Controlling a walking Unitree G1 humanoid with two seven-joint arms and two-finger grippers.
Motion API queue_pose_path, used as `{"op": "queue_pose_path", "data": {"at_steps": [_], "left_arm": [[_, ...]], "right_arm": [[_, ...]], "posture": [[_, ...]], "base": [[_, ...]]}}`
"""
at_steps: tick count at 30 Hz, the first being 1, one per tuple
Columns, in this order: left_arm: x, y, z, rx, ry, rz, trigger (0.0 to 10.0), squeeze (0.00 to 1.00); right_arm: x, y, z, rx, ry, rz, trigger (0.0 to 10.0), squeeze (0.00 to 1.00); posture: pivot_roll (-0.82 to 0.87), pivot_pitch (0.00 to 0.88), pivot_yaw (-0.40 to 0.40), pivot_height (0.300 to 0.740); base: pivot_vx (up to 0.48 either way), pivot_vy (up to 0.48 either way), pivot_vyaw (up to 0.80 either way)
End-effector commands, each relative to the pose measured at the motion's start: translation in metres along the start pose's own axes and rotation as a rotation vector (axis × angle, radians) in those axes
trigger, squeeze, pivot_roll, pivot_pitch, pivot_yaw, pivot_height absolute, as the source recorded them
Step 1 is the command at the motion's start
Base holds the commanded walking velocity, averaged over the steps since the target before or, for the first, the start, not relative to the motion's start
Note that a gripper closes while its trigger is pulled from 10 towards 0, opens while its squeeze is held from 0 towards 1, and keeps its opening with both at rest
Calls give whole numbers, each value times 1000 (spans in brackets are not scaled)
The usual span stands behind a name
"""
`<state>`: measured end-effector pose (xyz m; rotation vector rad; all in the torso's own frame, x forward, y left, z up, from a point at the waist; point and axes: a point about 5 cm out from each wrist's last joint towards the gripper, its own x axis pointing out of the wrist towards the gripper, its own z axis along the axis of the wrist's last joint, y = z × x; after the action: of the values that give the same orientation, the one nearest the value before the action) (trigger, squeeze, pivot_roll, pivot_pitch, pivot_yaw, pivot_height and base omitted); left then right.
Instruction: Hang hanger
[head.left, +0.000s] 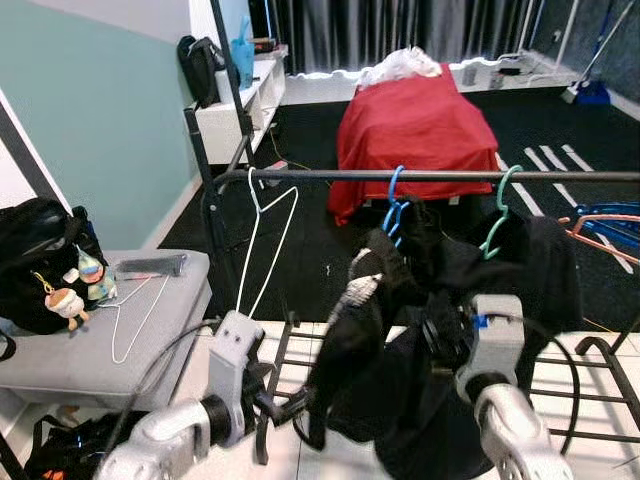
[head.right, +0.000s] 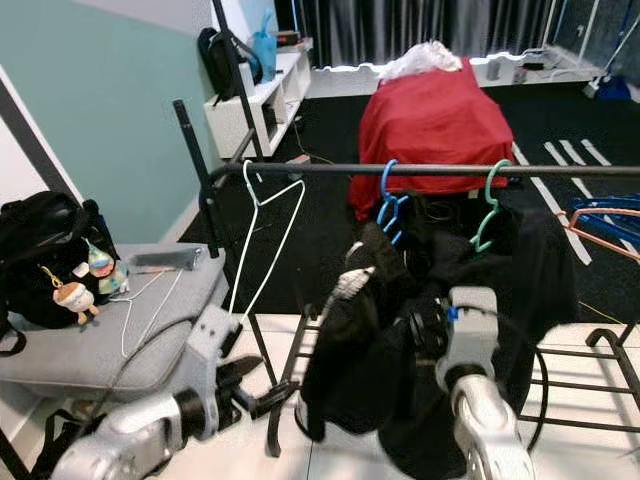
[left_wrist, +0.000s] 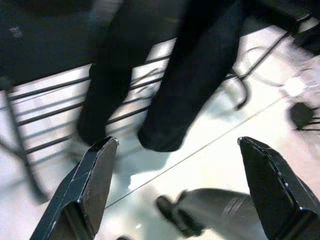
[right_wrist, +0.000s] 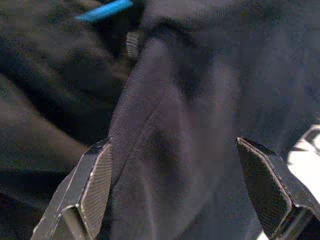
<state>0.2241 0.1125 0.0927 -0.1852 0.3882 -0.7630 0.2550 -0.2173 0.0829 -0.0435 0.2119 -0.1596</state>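
We have both claws apart and holding nothing: the left claw (left_wrist: 172, 190) hangs low over the floor (left_wrist: 215, 160) by a dangling sleeve, and the right claw (right_wrist: 175, 190) faces the black clothes (head.left: 450, 330), so a careless reach could, we judge, snag the cloth and drag a hanger off the rail (head.left: 430, 176). We count three hangers on the rail, white (head.left: 262, 240), blue (head.left: 394, 205) and green (head.left: 497, 215), one more white hanger (head.left: 135, 310) lying on the grey seat (head.left: 60, 350) beside the bag (head.left: 35, 260), and orange ones (head.left: 600, 225) at the far right
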Motion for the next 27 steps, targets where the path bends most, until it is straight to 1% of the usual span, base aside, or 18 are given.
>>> {"op": "queue_pose_path", "data": {"at_steps": [1, 4, 5, 6, 8, 9, 10, 12, 13, 15, 20, 21, 23, 24, 27], "left_arm": [[1, -6, -1, -29, -25, -40, 10000, 0], [1, -6, -1, -29, -25, -40, 10000, 0], [0, -11, -1, -50, -40, -86, 10000, 0], [-1, -17, -2, -55, -47, -110, 10000, 0], [-1, -17, -2, -55, -47, -110, 10000, 0], [-1, -20, -4, -52, -54, -130, 10000, 0], [-1, -18, -5, -70, -74, -100, 10000, 0], [-1, -18, -5, -70, -74, -100, 10000, 0], [0, -13, -5, -81, -94, -40, 10000, 0], [1, -12, -5, -81, -100, -23, 10000, 0], [2, -11, -4, -72, -109, -17, 10000, 0], [3, -10, -3, -67, -115, -18, 10000, 0], [3, -10, -3, -67, -115, -18, 10000, 0], [4, -10, -2, -63, -119, -19, 10000, 0], [4, -10, -2, -63, -119, -19, 10000, 0]], "right_arm": [[-1, -12, 2, -8, 2, -80, 10000, 0], [-1, -12, 2, -8, 2, -80, 10000, 0], [-4, -16, 0, -15, 45, -107, 10000, 0], [-12, -11, -5, 20, 102, -70, 10000, 0], [-12, -11, -5, 20, 102, -70, 10000, 0], [-21, -5, -7, 50, 138, -39, 10000, 0], [-29, 5, -7, 90, 133, 31, 10000, 0], [-29, 5, -7, 90, 133, 31, 10000, 0], [-34, 15, -3, 112, 93, 106, 10000, 0], [-34, 17, -2, 101, 76, 126, 10000, 0], [-31, 19, -2, 77, 61, 126, 10000, 0], [-28, 16, -3, 54, 61, 106, 10000, 0], [-28, 16, -3, 54, 61, 106, 10000, 0], [-26, 13, -3, 27, 62, 83, 10000, 0], [-26, 13, -3, 27, 62, 83, 10000, 0]], "posture": [[-198, 0, 71, 740], [-198, 0, 71, 740], [-196, 0, 66, 740], [-198, 0, 61, 740], [-198, 0, 61, 740], [-198, 0, 60, 740], [-207, 0, 60, 740], [-207, 0, 60, 740], [-206, 0, 58, 740], [-202, 0, 56, 740], [-197, 0, 51, 740], [-195, 0, 49, 740], [-195, 0, 49, 740], [-195, 0, 48, 740], [-195, 0, 48, 740]], "base": [[0, 0, 0], [0, 0, 0], [0, 0, 0], [0, 0, 0], [0, 0, 0], [0, 0, 0], [0, 0, 0], [0, 0, 0], [-480, 0, 0], [-480, 0, 0], [-480, 0, 0], [-480, 0, 0], [-480, 0, 0], [-480, 0, 0], [-480, 0, 0]]}}
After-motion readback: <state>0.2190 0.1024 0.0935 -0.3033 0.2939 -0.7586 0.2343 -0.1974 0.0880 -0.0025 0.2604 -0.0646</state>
